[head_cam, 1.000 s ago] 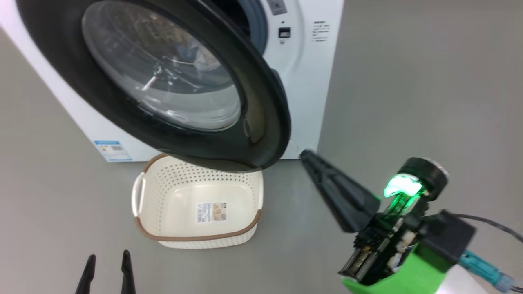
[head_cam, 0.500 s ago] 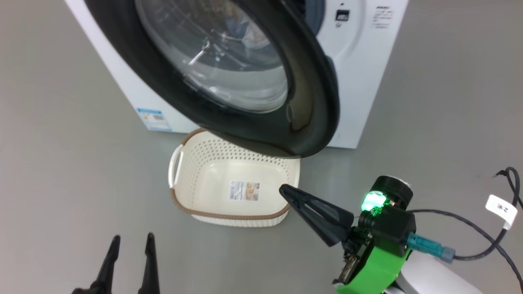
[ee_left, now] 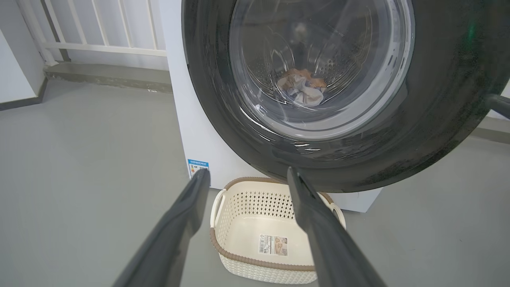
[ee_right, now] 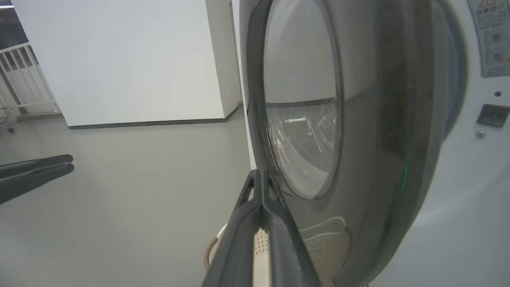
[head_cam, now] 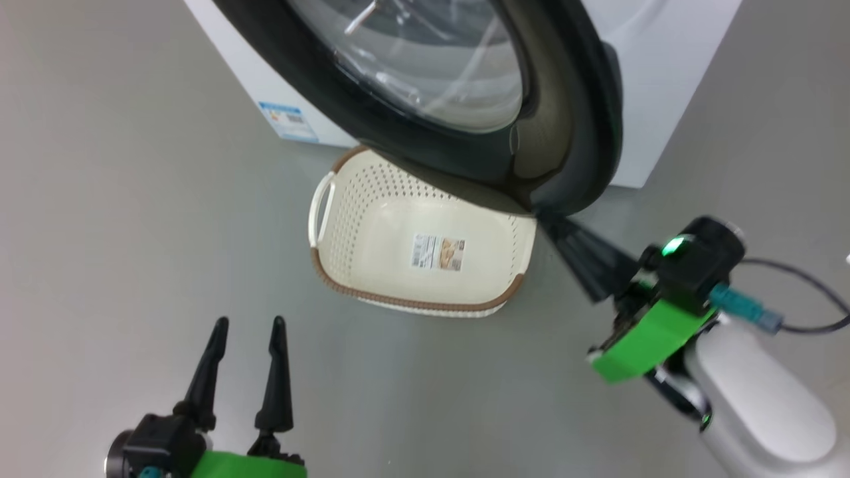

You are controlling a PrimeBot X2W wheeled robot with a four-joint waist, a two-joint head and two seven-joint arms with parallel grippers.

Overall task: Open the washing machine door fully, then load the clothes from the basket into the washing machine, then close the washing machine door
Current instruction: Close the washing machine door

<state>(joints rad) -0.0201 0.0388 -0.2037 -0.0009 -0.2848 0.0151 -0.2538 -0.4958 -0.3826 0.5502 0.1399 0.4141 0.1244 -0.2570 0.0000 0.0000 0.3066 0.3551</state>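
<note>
The right tool [head_cam: 546,219] is pressed shut, its two fingers together with nothing between them. Its tip sits at the lower outer edge of the door [head_cam: 578,113]. In the right wrist view the closed fingers lie along the door's black front, just beside the glass, though I cannot tell whether they truly touch it. The left tool [head_cam: 249,324] is held level well above the floor [head_cam: 133,199], well apart from everything. Its fingers are spread wide and empty, pointing toward the basket [head_cam: 345,219].

The door stands partly swung out from the washing machine [head_cam: 671,73]. A gap shows between its rim and the white front, so it is not latched. Its lower edge hangs above the far side of the basket.

The basket sits on the floor just in front of the machine. It holds nothing but the sticker [head_cam: 438,252] on its bottom. Through the door glass, the left wrist view shows the clothes [ee_left: 303,85] lying as a small bundle at the bottom of the drum [ee_left: 338,65].

From this I judge that opening and loading are done. What is left is the last step, swinging the door home until it catches. The right tool looks placed to push it.
</note>
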